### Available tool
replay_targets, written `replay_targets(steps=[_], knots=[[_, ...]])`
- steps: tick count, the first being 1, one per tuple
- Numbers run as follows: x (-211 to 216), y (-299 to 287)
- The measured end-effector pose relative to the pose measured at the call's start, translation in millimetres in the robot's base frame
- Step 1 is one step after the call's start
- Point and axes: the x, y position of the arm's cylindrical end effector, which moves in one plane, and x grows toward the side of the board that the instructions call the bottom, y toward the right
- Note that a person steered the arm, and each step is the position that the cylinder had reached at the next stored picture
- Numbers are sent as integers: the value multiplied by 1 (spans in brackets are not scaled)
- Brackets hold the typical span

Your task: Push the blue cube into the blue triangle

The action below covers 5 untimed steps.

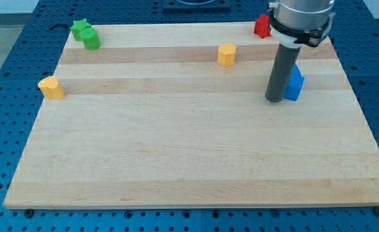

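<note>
Sitting at 2 o'clock on the board [176, 161], the blue block [295, 84] touches my tip [274, 100]. No jaws here, just a rod holding nothing. Light, rigid, slippery: push its 9 o'clock face squarely; blue triangle partly seen behind the block.

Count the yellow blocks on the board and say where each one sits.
2. One yellow block sits near the view's left edge of the board; the other yellow block sits toward the view's top, left of my tip. The rod could hide something small.
</note>
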Motion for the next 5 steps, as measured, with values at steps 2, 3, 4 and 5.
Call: replay_targets(steps=[2,3,4,5], knots=[[47,-10],[47,-20],[42,-79],[22,-144]])
